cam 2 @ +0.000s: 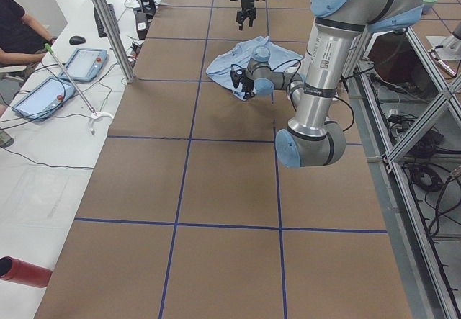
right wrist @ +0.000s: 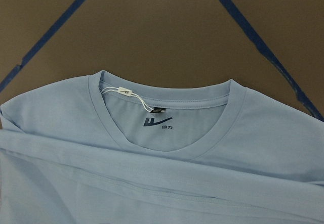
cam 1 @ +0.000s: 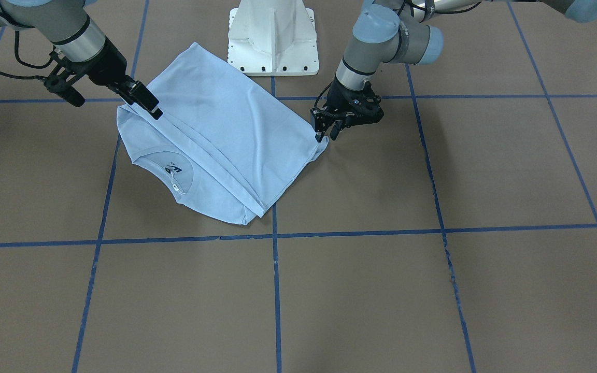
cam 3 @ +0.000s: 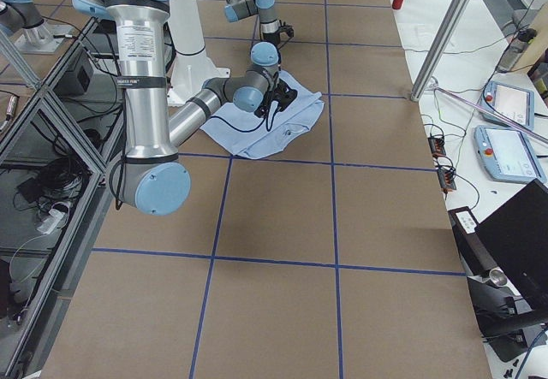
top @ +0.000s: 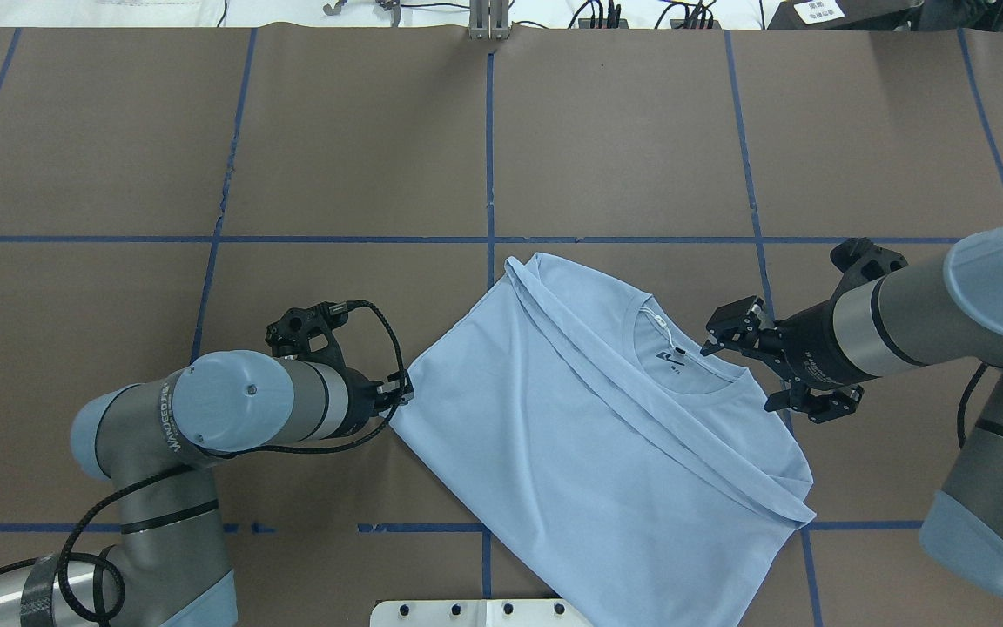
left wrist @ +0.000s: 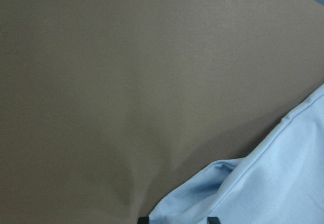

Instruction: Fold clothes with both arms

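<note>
left pincer [cam 1: 326,135]: fingers apart, astride the T-shirt's 9 o'clock corner, seen from overhead | T-shirt [top: 589,453]: partly folded, flat at 5 o'clock on the desk [top: 336,131] | right pincer [top: 741,376]: fingers wide apart, at the shirt's 2 o'clock, beside the collar [right wrist: 167,154]

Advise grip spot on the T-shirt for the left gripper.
Pinch the T-shirt at its corner beside the left gripper, approaching low from the robot's left. That corner curls slightly off the table; elsewhere it lies flat.
</note>
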